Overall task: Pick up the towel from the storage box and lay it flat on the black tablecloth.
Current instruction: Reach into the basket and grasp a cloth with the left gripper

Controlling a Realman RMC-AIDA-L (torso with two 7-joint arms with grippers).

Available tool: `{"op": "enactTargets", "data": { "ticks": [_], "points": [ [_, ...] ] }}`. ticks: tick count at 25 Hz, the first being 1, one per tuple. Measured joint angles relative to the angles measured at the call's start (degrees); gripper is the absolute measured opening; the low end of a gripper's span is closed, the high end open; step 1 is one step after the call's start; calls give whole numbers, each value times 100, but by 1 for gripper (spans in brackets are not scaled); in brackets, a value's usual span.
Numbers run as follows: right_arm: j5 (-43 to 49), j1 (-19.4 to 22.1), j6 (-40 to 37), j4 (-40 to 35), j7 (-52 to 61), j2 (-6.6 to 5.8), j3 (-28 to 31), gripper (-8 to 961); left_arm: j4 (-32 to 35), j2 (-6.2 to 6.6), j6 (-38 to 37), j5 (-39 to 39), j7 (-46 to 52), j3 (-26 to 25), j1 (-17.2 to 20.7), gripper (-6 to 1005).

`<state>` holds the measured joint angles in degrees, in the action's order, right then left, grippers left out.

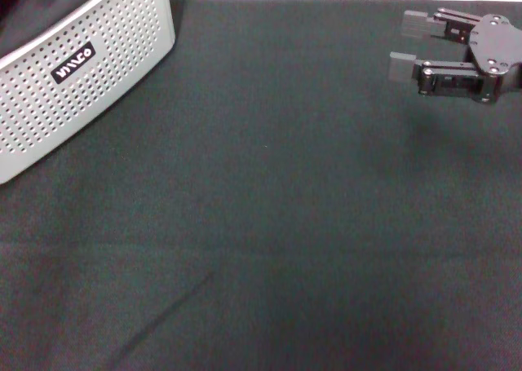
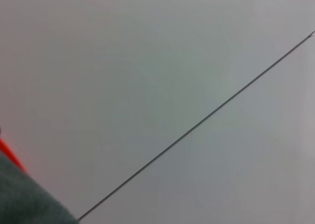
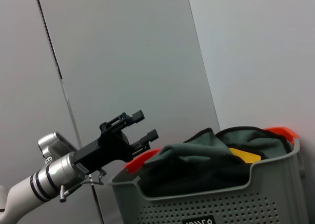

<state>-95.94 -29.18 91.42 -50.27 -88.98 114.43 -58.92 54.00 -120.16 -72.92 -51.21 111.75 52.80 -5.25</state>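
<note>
The light grey storage box [image 1: 98,86] with its black label stands at the far left of the black tablecloth [image 1: 269,224]. In the right wrist view the box [image 3: 226,202] holds heaped dark grey-green cloth. A yellow patch of the towel [image 3: 244,155] shows in the heap. My left gripper [image 3: 146,125] is open and empty. It hovers above one end of the box, apart from the cloth, and is out of the head view. My right gripper [image 1: 408,43] is open and empty above the far right of the tablecloth, its fingers pointing toward the box.
Orange plastic parts [image 3: 280,132] show at the box rim. The left wrist view shows a plain wall and a corner of grey-green cloth [image 2: 24,199] with an orange strip. The tablecloth has faint creases at the front left [image 1: 163,322].
</note>
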Motion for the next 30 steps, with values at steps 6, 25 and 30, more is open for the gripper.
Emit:
{"op": "enactTargets", "data": {
  "ticks": [6,25,30],
  "points": [
    [-1,1,-1,3,-3,0,11,857,459,-1,370,-170,435,137,152,669],
    [-1,-43,-5,210,-76,-47,12,857,1814,12,1000,-1387,950,530,252,670],
    [2,-46,-2,211,-76,-46,11,857,1954,10,879,-1501,247,757,256,670]
  ]
}}
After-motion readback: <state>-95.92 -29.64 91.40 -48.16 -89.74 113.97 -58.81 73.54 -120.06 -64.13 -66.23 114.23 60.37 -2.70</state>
